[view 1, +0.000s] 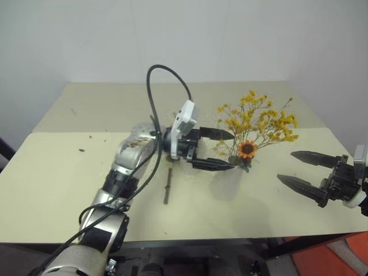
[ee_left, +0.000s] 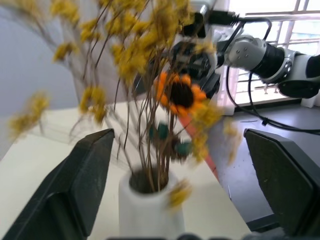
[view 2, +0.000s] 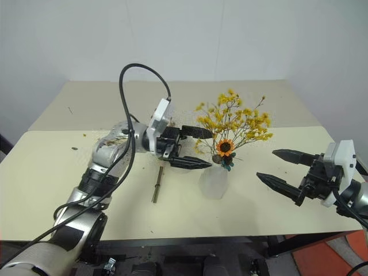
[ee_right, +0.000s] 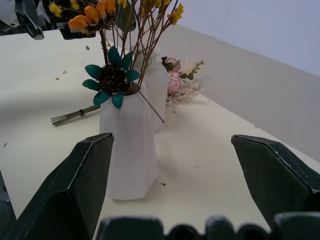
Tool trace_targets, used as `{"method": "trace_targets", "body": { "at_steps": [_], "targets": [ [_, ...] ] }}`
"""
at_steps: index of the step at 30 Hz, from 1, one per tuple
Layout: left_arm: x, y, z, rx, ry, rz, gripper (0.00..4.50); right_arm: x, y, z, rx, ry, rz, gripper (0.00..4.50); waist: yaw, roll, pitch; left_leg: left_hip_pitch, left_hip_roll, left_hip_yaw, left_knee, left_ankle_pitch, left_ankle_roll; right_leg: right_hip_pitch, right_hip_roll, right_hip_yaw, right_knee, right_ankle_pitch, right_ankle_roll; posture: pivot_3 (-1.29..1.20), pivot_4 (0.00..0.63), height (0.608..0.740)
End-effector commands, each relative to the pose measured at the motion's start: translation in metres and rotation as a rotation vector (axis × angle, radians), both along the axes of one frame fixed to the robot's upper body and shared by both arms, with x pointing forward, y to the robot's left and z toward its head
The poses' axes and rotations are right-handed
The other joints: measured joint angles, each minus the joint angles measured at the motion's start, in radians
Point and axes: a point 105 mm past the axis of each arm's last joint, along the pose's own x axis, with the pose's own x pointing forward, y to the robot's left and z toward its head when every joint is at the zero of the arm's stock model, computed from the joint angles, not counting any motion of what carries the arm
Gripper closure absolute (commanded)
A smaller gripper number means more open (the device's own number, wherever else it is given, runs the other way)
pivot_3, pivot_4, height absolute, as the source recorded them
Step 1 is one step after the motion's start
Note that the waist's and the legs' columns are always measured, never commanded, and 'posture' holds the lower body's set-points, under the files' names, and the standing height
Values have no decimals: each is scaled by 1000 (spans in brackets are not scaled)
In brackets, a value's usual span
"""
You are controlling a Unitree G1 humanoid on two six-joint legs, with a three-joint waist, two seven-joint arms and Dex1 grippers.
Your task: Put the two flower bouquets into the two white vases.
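The cream desk [view 2: 52, 190] carries everything. At its middle stands a tapered white vase [view 2: 213, 183] already holding the yellow bouquet [view 2: 234, 123] with its orange sunflower [view 2: 225, 147] and teal bloom [ee_right: 111, 82]. The left claw [view 2: 194, 148] sits just left of those stems, fingers spread, gripping nothing. The right claw [view 2: 283, 168] waits to the right of the vase, also spread and empty. In the right wrist view the second white vase [ee_right: 159, 90] stands just behind the first, and the pink rose bouquet [ee_right: 179, 82] lies on the desk beyond. Its stems [view 2: 157, 184] lie near the left claw. It looks light, dry and brittle; the bunched stems seem the safest hold, gently pinched.
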Motion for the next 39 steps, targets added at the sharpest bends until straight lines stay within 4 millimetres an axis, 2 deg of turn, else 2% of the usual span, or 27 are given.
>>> {"method": "trace_targets", "body": {
  "at_steps": [1,4,8,12,14,17,21,24,31,39],
  "targets": [
    [-1,22,9,29,-24,80,22,-1,0,8,-7,-43,7,45,-1,0,0,0,0,0,0,0,0,0,0,0,0,0,0,0,150,740],
    [7,38,15,94,-53,222,22,1,-1,7,-8,-37,7,45,2,0,0,0,0,0,0,0,0,0,0,0,0,0,0,0,150,740],
    [13,57,35,161,-18,393,22,2,0,5,-8,-33,8,45,5,0,0,-1,0,0,0,0,0,0,0,-1,0,0,0,0,150,740],
    [24,71,35,313,24,580,22,5,2,1,-2,-29,9,45,3,0,0,-1,0,0,0,0,0,0,0,-1,0,0,0,0,150,740],
    [27,76,30,398,52,645,22,5,3,-1,1,-30,8,45,3,0,0,0,0,0,0,0,0,0,0,-1,0,0,0,0,150,740],
    [35,86,15,589,249,805,22,6,3,-1,8,-36,5,45,4,0,0,-1,0,-1,1,0,0,0,0,-1,1,0,0,0,150,740],
    [39,90,-3,747,392,910,22,7,2,0,4,-48,3,45,0,0,0,-1,0,-1,0,0,0,-1,0,-1,0,-1,1,0,150,740],
    [48,91,-15,804,454,979,22,7,1,3,1,-59,7,45,-1,0,0,-1,0,-1,0,0,0,-2,0,-1,0,-1,0,0,150,740],
    [53,93,-44,899,543,1011,22,3,0,6,-26,-72,32,45,-1,0,0,-2,0,-1,0,0,0,-2,0,-1,1,-1,0,0,150,740],
    [67,87,-81,983,555,1047,22,-5,7,12,-64,-90,89,45,2,0,0,-2,0,-1,0,0,0,-2,0,-1,1,-1,1,0,150,740]
  ]
}}
